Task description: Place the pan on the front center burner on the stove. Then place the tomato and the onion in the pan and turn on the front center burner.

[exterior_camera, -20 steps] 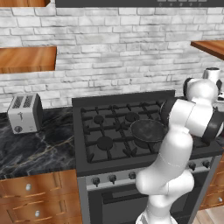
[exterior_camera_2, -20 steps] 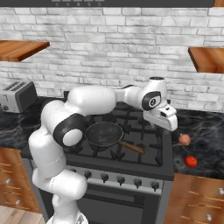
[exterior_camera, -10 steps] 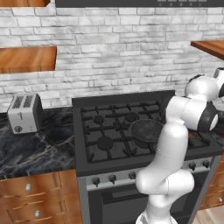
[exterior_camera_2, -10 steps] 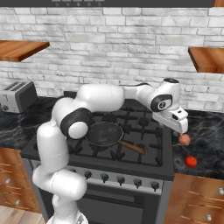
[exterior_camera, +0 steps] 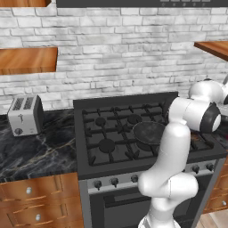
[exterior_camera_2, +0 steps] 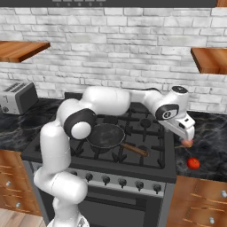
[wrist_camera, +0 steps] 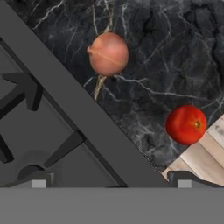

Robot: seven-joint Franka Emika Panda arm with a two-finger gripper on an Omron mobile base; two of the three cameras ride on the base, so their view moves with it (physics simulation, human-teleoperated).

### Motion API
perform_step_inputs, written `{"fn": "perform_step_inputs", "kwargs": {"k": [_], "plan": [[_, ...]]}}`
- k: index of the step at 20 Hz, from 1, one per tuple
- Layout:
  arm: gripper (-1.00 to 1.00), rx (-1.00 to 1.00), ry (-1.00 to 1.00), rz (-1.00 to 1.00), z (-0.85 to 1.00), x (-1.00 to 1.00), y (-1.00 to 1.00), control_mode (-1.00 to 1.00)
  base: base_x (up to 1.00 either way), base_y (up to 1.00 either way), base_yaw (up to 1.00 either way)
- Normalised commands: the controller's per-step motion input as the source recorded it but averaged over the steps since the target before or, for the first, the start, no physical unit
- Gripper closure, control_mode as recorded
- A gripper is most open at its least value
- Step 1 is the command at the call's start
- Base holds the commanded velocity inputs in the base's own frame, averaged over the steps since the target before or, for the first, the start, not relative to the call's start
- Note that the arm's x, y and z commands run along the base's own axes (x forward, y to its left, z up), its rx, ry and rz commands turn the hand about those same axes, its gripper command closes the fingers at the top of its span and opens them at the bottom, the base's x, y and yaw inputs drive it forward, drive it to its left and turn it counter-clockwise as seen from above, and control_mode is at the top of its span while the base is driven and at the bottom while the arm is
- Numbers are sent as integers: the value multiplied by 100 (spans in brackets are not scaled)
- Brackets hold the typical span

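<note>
The dark pan (exterior_camera_2: 105, 135) sits on the stove (exterior_camera_2: 66, 162), over the front center burner, with its wooden handle pointing front-right. It also shows in the left base view, pan (exterior_camera: 149, 132), partly behind my arm. On the black marble counter right of the stove lie the pinkish onion (wrist_camera: 108, 54) and the red tomato (wrist_camera: 187, 124). My gripper (exterior_camera_2: 186, 135) hangs high over the stove's right edge, still short of the onion (exterior_camera_2: 188, 143), and the tomato (exterior_camera_2: 193, 163) lies nearer the counter's front edge. The gripper (wrist_camera: 110, 182) is open, fingertips wide apart, with nothing between them.
A steel toaster (exterior_camera: 24, 115) stands on the counter left of the stove (exterior_camera: 133, 171). A row of small knobs (exterior_camera_2: 119, 182) runs along the stove front. Wooden shelves (exterior_camera_2: 210, 60) hang on the brick wall. The right counter ends above wooden drawers (exterior_camera_2: 199, 199).
My arm has swung right from over the stove's right side toward the counter, and the gripper has moved toward the onion but is not yet above it. Pan, onion and tomato have not moved.
</note>
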Motion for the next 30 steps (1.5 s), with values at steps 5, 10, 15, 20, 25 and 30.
{"fn": "perform_step_inputs", "kwargs": {"k": [5, 10, 15, 20, 25, 30], "plan": [[-100, -3, -1, 0, -1, 11, -13, -100, 0, 0, 0], [-100, -5, 0, 0, -6, 16, -17, -100, 0, 0, 0], [-100, -1, 0, 0, -14, 19, -14, -100, 0, 0, 0], [-100, 0, 0, 0, -9, 22, -19, -100, 0, 0, 0], [-100, 0, 0, 0, -16, 23, -16, -100, 0, 0, 0], [-100, 0, 0, 0, -18, 18, -11, -100, 0, 0, 0]]}}
